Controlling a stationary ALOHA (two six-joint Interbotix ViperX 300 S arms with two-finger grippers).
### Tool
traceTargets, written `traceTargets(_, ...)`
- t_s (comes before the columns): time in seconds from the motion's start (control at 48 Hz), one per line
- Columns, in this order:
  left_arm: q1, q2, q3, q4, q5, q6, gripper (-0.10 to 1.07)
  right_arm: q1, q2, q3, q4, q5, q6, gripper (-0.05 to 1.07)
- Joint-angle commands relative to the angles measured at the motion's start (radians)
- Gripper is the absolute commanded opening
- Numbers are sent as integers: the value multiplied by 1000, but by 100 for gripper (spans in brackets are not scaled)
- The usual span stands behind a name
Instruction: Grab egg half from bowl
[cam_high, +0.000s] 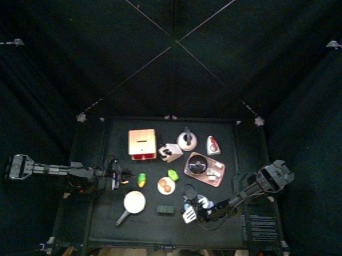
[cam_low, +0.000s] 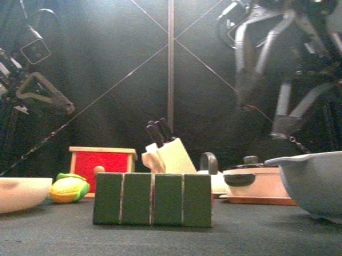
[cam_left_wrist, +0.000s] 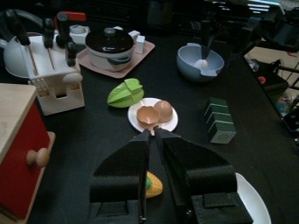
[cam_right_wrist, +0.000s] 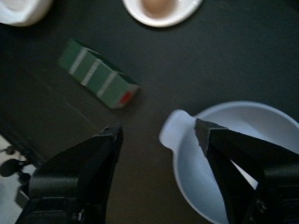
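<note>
The pale blue-grey bowl (cam_right_wrist: 251, 153) lies right under my right gripper (cam_right_wrist: 163, 133), whose jaws are open, one on each side of the bowl's lip. The bowl stands at the table's front right (cam_high: 194, 214) and looms large at the right of the front view (cam_low: 314, 185). In the left wrist view the bowl (cam_left_wrist: 187, 66) holds a small pale thing (cam_left_wrist: 201, 63), maybe the egg half, under the right gripper. My left gripper (cam_left_wrist: 151, 144) is shut and empty, hovering at the left over a yellow thing (cam_left_wrist: 153, 185).
A green ribbed block (cam_right_wrist: 100, 74) lies beside the bowl. A small white plate (cam_left_wrist: 170, 124) with two brown egg halves, a green thing (cam_left_wrist: 126, 92), a knife block (cam_left_wrist: 52, 83), a pot on a pale pink tray (cam_left_wrist: 111, 48), a kettle (cam_left_wrist: 17, 54) and a red box (cam_high: 140, 143) fill the table.
</note>
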Motion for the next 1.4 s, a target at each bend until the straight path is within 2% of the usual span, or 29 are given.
traceTargets(0.0, -2, 2, -12, -2, -3, 0, 58, 21, -40, 0, 66, 51, -2, 96)
traceTargets(0.229, 0, 2, -14, -2, -5, 2, 58, 55, -40, 15, 153, 109, 2, 96)
traceTargets(0.75, 0, 2, -11, -2, -5, 2, 58, 58, -57, 75, 265, 110, 0, 94)
traceTargets(1.375, 0, 2, -9, -2, -3, 2, 58, 55, -38, 106, 305, 94, 0, 93)
